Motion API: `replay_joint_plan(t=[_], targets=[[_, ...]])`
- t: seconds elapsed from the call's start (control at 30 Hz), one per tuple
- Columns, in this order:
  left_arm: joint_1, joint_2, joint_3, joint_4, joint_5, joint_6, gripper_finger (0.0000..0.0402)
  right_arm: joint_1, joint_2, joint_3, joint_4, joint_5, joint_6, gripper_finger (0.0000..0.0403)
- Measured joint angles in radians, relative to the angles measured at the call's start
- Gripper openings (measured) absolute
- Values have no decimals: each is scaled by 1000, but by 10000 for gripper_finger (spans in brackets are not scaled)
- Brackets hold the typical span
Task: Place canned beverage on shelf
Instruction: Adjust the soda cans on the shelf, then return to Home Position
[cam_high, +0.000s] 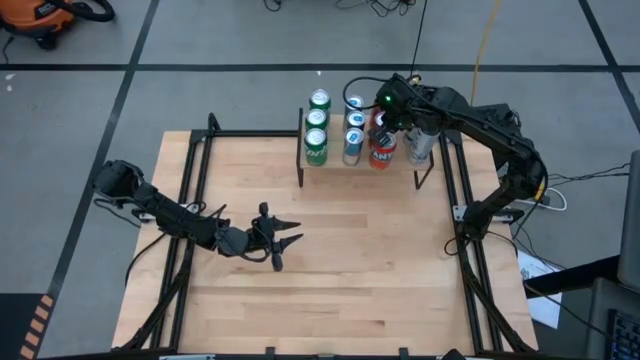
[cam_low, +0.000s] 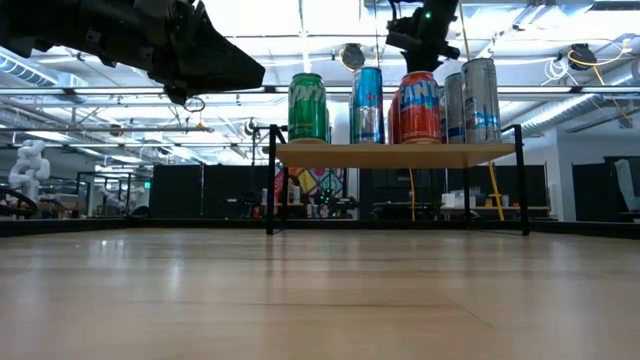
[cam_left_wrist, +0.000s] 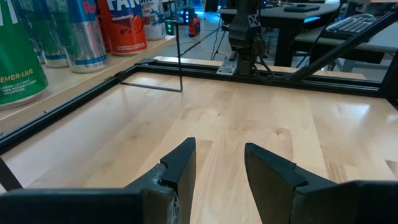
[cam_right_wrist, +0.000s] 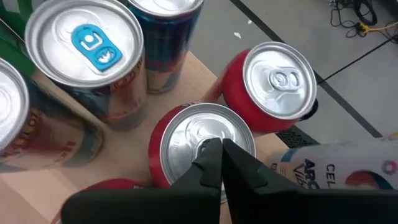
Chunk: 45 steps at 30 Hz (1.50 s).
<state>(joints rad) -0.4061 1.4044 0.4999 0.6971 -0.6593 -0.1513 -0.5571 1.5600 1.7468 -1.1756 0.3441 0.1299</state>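
Note:
The shelf (cam_low: 400, 154) stands at the table's far side and carries several cans upright on their bases: green (cam_low: 307, 105), blue (cam_low: 367, 103), red (cam_low: 420, 106) and silver (cam_low: 480, 98). My right gripper (cam_right_wrist: 219, 146) hangs over the shelf, fingers shut and pointing down, right above the top of a red can (cam_right_wrist: 186, 134). It also shows in the high view (cam_high: 385, 118). A second red can (cam_right_wrist: 277, 81) stands just beside it. My left gripper (cam_high: 285, 245) is open and empty, well above the table's left middle, and shows in its own wrist view (cam_left_wrist: 219, 162). My right gripper points down from above with its shut fingertips (cam_right_wrist: 208, 155) over the lid (cam_right_wrist: 180, 140) of the red can. I cannot tell whether they touch the lid. The can stands upright on the shelf board.
Cans stand close together on the shelf, with a white-labelled can (cam_right_wrist: 336, 171) at its right end. Black frame rails (cam_high: 195, 180) run along the table's left and right sides (cam_high: 465, 200). Bare tabletop (cam_high: 360, 260) lies in front of the shelf.

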Motion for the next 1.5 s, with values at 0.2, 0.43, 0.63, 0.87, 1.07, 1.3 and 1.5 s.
replay_joint_plan(t=[0.2, 0.43, 0.63, 0.87, 1.07, 1.3, 1.5], targets=[[0, 0, 0, 0, 0, 0, 138, 0, -2, 11, -22, 4, 0, 0], [-2, 0, 0, 3, -11, 3, 138, 32, -14, 95, -23, 21, -4, 0], [-6, -15, -1, 37, -34, 34, 138, 95, -85, 117, 49, 16, -6, 0], [-77, -14, -1, 38, -46, 30, 138, 226, -185, 70, 7, 17, 38, 0], [-167, -14, -1, 166, -130, 170, 138, 483, -376, -169, 361, -34, 49, 0], [-178, 0, -96, 318, -95, 133, 138, 761, -499, -723, 973, -35, 39, 0], [-92, 66, -172, 537, 76, 133, 138, 877, -452, -1089, 1650, -123, -12, 0]])
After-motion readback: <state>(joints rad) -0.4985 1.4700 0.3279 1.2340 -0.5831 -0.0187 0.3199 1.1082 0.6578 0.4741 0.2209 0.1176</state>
